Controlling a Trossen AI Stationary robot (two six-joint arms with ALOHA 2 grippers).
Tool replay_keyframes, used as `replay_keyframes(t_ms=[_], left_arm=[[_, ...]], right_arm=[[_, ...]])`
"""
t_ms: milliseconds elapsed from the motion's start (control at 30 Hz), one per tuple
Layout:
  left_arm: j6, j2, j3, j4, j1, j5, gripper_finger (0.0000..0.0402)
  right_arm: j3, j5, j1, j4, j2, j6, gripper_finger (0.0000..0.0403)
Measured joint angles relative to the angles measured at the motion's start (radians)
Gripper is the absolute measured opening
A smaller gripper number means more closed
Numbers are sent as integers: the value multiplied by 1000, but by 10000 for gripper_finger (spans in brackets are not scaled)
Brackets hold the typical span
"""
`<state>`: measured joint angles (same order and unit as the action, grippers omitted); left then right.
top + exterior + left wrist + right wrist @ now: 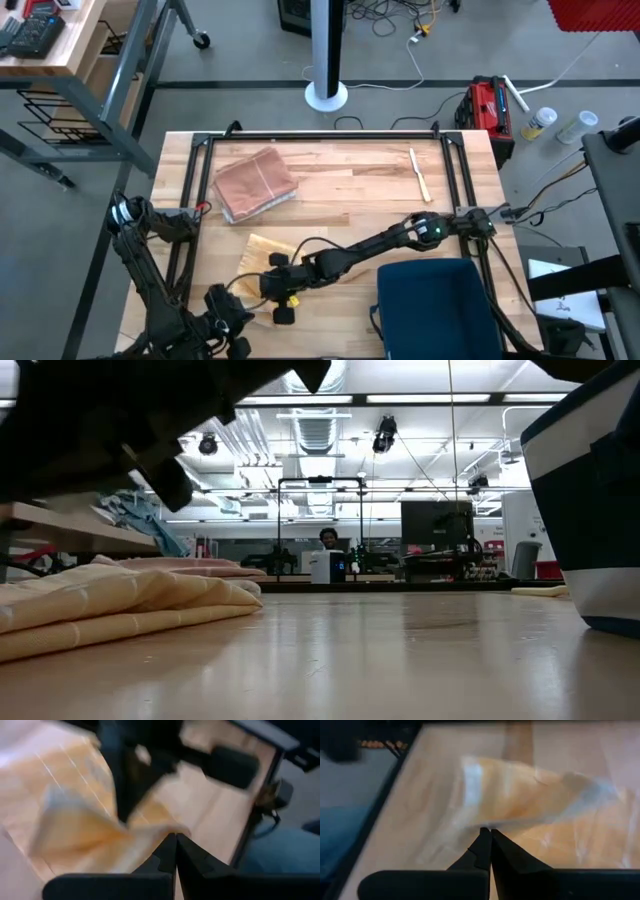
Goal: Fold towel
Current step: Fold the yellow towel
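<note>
Yellow towel (262, 250) just beside right end effector (277, 287) — fingers closed.

No readable text in any view.
No lettering, label, brand, number or sign can be made out anywhere on the table or in the room behind it; any markings there are too small or too blurred to tell.
</note>
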<state>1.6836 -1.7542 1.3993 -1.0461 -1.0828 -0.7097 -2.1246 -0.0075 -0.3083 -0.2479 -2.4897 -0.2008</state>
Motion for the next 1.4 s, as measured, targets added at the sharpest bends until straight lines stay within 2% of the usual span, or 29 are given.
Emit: replay_keyframes(t_ms=[167,300,467,633,700,900,1100,1267,1400], left_arm=[[-1,1,9,-52,8,-171,0],[1,1,-30,-51,34,-179,0],[53,1,-108,-35,72,-82,0],[103,1,-177,74,83,228,0],[131,1,-205,123,76,305,0],[250,-2,-283,190,62,370,0],[323,-9,-341,229,58,488,0],[343,-7,-347,276,41,563,0],[368,3,-315,266,22,552,0]], right_arm=[[0,1,-13,45,-4,-4,0],[0,8,-12,56,-4,4,0],[0,-32,-22,58,-10,30,0],[0,-43,-23,-1,-15,76,0],[0,-34,-20,-19,-14,77,0],[0,-49,-19,-67,-9,62,0],[13,-51,-22,-153,-16,91,0],[20,8,-6,-298,-17,108,0],[24,17,8,-314,-12,96,0]])
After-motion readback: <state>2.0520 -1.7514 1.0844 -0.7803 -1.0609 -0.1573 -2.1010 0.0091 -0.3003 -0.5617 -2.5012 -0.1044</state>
